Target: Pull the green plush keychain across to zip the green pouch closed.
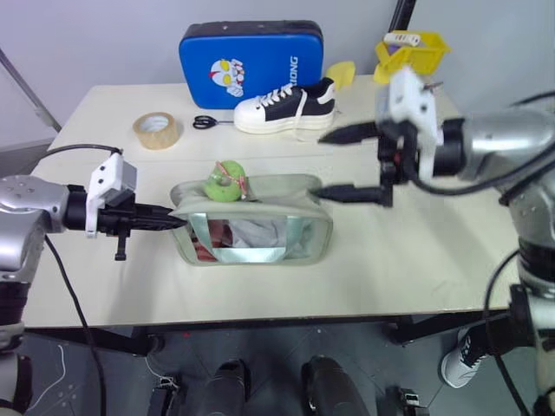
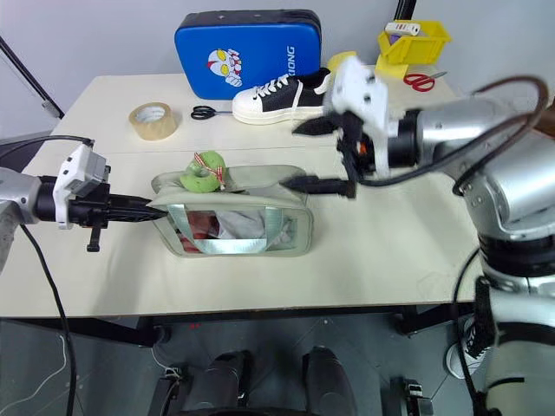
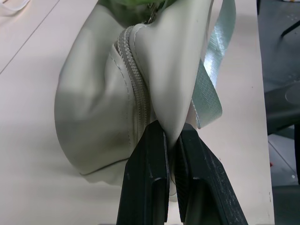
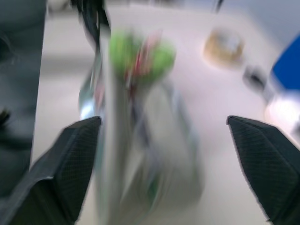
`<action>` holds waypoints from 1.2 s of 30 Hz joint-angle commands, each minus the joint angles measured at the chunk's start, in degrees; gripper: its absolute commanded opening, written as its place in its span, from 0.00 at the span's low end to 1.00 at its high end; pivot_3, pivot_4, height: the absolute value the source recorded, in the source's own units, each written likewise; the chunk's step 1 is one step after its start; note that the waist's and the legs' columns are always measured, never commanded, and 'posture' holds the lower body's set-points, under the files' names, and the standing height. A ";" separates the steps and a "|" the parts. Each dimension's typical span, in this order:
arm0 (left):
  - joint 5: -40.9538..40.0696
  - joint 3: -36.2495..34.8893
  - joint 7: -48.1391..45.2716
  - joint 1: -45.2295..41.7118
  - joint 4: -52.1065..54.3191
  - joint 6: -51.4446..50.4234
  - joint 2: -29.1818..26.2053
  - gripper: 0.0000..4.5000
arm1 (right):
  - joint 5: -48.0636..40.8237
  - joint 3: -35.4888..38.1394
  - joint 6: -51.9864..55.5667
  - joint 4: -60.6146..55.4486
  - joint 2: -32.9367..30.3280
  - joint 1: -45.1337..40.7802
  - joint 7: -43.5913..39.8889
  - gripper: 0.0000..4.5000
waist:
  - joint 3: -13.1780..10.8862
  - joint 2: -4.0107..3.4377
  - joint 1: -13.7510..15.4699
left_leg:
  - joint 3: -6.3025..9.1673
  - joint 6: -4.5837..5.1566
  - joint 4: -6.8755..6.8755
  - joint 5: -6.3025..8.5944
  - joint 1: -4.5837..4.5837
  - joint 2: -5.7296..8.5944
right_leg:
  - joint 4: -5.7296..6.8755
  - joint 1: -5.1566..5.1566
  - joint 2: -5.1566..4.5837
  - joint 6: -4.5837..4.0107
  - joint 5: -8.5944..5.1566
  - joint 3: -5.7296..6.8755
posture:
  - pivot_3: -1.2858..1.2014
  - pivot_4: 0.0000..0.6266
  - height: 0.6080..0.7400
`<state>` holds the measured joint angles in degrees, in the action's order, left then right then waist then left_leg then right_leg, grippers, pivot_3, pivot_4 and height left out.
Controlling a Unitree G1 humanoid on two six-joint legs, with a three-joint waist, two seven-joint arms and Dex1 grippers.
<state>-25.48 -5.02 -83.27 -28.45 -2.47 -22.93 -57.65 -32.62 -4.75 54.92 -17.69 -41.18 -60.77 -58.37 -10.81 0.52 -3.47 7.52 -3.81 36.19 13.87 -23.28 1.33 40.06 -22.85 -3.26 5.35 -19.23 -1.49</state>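
1. The green pouch (image 1: 251,221) stands upright at the middle of the table (image 1: 416,260), its clear window facing the camera, with something red and white showing inside. It sits lengthwise across the frame, so the top zipper runs left to right, between the two arms.

2. The left gripper (image 1: 173,220), at the centre left of the head view, is clamped on the pouch's left end. The left wrist view shows its two black fingers (image 3: 145,178) pinched tight on a fold of fabric just beside the zipper line. This looks like an anchor hold: it should keep the pouch from sliding when the slider is pulled.

3. The green plush keychain (image 1: 225,184) rests on top of the pouch, towards its left end, just above centre in the frame. The slider probably sits right there, so most of the zipper would still be open, though the head views do not show the teeth clearly.

4. The right gripper (image 1: 334,165), at the centre right, hangs above the pouch's right end with its fingers spread wide and nothing between them. The right wrist view is blurred, but the keychain lies ahead between the parted fingers, well apart from them.

5. Judged from this, the pull has not begun; the right gripper must first reach across to the keychain.
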 commanded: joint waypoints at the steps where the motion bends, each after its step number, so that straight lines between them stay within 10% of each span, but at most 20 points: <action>1: -0.29 0.38 0.47 -0.18 1.68 0.09 0.47 0.00 | 3.20 -8.59 1.18 4.14 9.23 -5.41 5.07 0.99 | 0.00 0.00 -0.36 | 0.02 0.00 0.00 0.00 0.00 0.00 | 0.00 0.00 0.00 0.00 0.00 0.01 | 0.52 0.24 0.99; 8: -0.39 -0.16 1.36 0.28 2.47 -0.43 0.14 0.00 | 12.09 -20.17 0.92 11.60 16.87 -10.36 9.24 0.99 | 0.03 0.04 0.24 | 0.14 -0.08 0.06 -0.05 -0.20 0.14 | -0.02 -0.15 -0.14 0.01 0.00 0.04 | 0.52 0.24 0.99; 18: -0.59 -1.01 2.28 2.16 3.55 -0.54 -0.25 0.00 | 11.66 -17.29 3.72 9.03 15.68 -8.75 8.50 0.01 | 0.03 0.04 -0.32 | 0.13 -0.07 0.03 -0.04 -0.16 0.11 | 0.03 -0.17 -0.11 0.01 0.00 0.04 | 0.52 0.24 0.99; 26: -0.29 -0.86 2.67 1.38 2.22 -0.40 0.20 0.00 | 8.23 -8.26 9.24 4.12 8.41 -5.49 8.63 0.01 | 0.03 0.04 0.07 | 0.12 -0.07 0.04 -0.04 -0.17 0.13 | 0.01 -0.14 -0.12 0.01 0.00 0.05 | 0.52 0.24 0.99; 36: -0.31 -1.14 3.49 1.99 1.10 -0.49 0.12 0.00 | 8.75 3.95 9.14 -3.31 -16.73 12.79 7.22 0.01 | 0.02 0.03 0.92 | -0.02 -0.02 -0.04 -0.01 -0.09 0.07 | -0.02 -0.10 -0.05 0.01 0.00 0.01 | 0.52 0.24 0.99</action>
<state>-25.87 -5.46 -79.82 -27.05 -0.81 -23.21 -56.99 -26.49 -2.72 66.01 -21.25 -55.88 -49.46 -51.92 -10.79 0.55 -2.55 7.50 -3.83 36.17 13.86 -23.37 1.41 40.01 -22.91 -3.28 5.35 -19.23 -1.47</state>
